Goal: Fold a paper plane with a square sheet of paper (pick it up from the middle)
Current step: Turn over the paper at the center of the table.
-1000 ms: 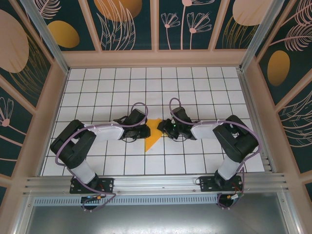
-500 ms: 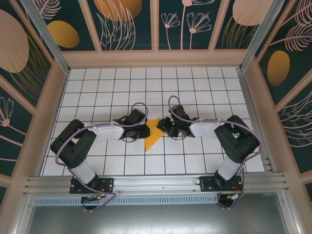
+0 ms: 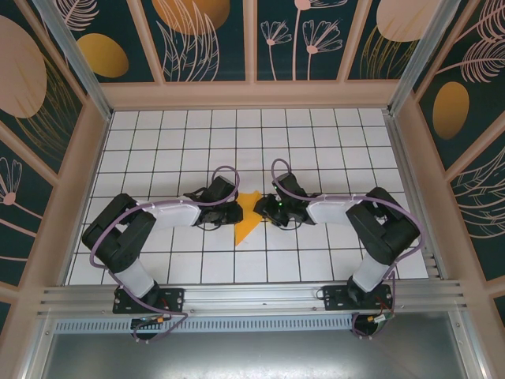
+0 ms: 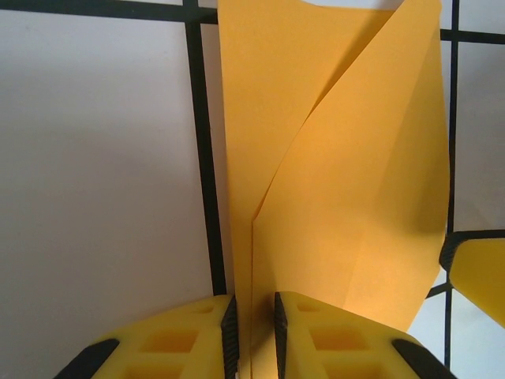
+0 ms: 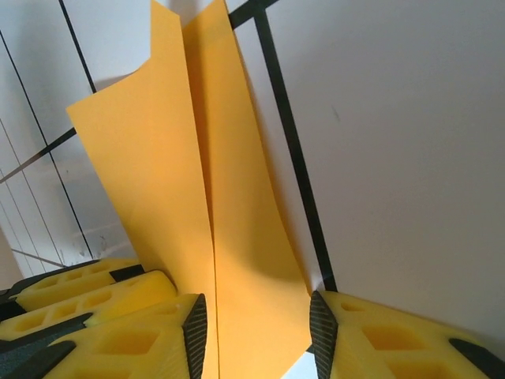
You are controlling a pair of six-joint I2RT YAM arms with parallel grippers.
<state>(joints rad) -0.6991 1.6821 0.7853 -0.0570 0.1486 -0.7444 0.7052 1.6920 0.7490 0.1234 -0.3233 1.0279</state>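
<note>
The square sheet of paper (image 3: 247, 218) lies partly folded on the tiles between both arms, an orange-yellow pointed shape with a centre crease. My left gripper (image 3: 236, 212) meets it from the left. In the left wrist view its jaws (image 4: 252, 339) stand a narrow gap apart, straddling the crease of the paper (image 4: 347, 197), whose right flap lifts off the floor. My right gripper (image 3: 265, 207) meets it from the right. Its jaws (image 5: 254, 339) are partly open, with a strip of the paper (image 5: 173, 181) between the pads. A right-gripper finger (image 4: 477, 272) shows at the paper's edge.
The floor is white tiles (image 3: 316, 150) with black grid lines, closed in by patterned walls (image 3: 47, 95) on three sides. An aluminium rail (image 3: 252, 296) runs along the near edge by the arm bases. Left-gripper fingers (image 5: 79, 292) sit close to my right jaws.
The right gripper has edged slightly left, closer onto the paper. The left gripper and the paper stay where they were.
</note>
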